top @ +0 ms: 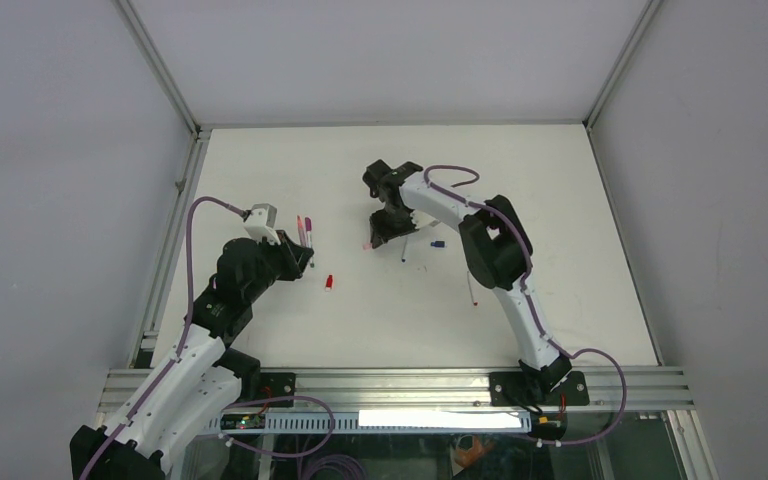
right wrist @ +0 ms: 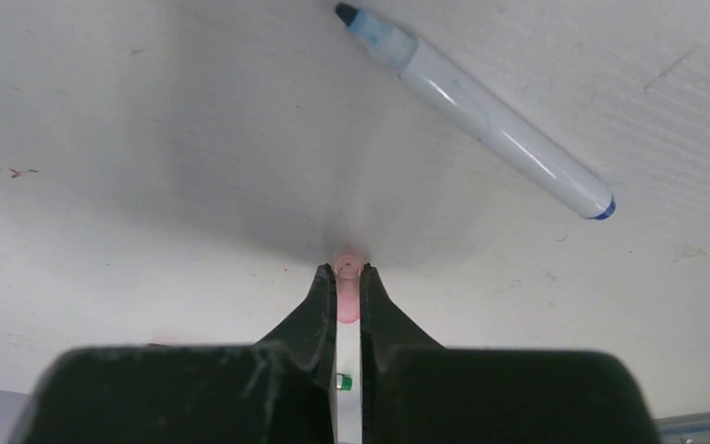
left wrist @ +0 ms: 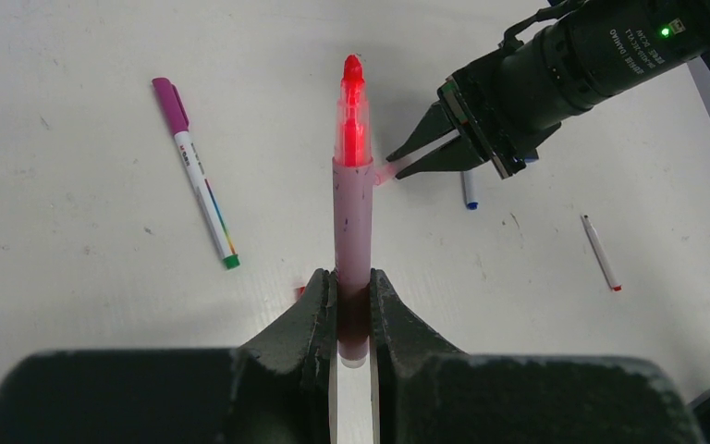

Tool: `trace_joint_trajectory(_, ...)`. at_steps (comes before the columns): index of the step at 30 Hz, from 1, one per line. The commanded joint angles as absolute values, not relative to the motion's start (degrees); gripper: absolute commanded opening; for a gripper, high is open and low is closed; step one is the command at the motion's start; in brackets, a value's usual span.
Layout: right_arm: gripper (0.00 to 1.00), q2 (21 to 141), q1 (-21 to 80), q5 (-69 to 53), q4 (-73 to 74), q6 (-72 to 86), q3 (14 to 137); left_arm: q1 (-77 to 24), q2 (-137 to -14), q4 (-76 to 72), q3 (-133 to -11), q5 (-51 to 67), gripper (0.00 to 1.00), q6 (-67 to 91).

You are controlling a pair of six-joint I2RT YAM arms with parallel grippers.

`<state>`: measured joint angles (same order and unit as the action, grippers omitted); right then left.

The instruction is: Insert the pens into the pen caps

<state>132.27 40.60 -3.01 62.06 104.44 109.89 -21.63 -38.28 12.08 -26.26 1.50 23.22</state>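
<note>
- Left gripper (left wrist: 353, 294): jaws pressed onto base of pale pink pen (left wrist: 353, 208). Red tip bare, pointing to 12 o'clock in left wrist view.
- Right gripper (right wrist: 347, 282): jaws pinching pale pink cap (right wrist: 346, 265), low over table (right wrist: 148, 139). In top view, at 3 o'clock from left gripper.
- Red cap (top: 329, 283): on table, 5 o'clock from left gripper.
- Blue-tipped pen (right wrist: 481, 111): flat, uncapped, 1 o'clock from right gripper in right wrist view.
- Magenta-capped pen (left wrist: 194, 171): flat, 10 o'clock from held pen in left wrist view.

High overhead; wrist views near table (top: 580, 220) (probably)
</note>
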Motion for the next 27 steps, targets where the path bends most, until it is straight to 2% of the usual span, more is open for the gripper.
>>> trace_joint_trajectory(1, 0.00, 124.17, 40.43, 5.95, 55.24, 94.74, 105.61, -20.92, -37.95, 10.84, -26.12, 1.75, 0.00, 21.62)
trace_joint_trajectory(4, 0.00, 114.75, 40.26, 7.63, 31.24, 71.70, 96.83, -20.92, -38.30, 8.77, -25.48, 5.15, 0.00, 20.43)
trace_joint_trajectory(5, 0.00, 111.51, 40.16, 5.24, 17.56, 62.99, 92.63, -20.92, -38.74, 8.17, -25.34, 6.54, 0.00, 19.90)
trace_joint_trajectory(8, 0.00, 101.96, 39.97, -6.15, -7.04, 44.00, 79.52, -20.92, -40.26, 4.13, -24.89, 12.59, 0.00, 18.36)
trace_joint_trajectory(10, 0.00, 97.50, 40.11, -12.11, -17.15, 34.01, 73.65, -20.92, -41.32, -1.81, -23.93, 19.95, 0.00, 18.11)
trace_joint_trajectory(13, 0.00, 92.64, 40.10, -19.15, -29.40, 28.55, 66.29, -20.98, -43.99, -11.26, -22.83, 29.89, 0.00, 19.31)
trace_joint_trajectory(18, 0.00, 87.77, 40.17, -23.36, -30.88, 26.52, 67.25, -21.43, -49.27, -17.07, -24.61, 35.47, 0.00, 20.58)
trace_joint_trajectory(27, 0.00, 83.94, 40.91, -27.39, -22.73, 24.60, 68.72, -22.01, -51.47, -19.08, -28.42, 36.00, 0.00, 20.75)
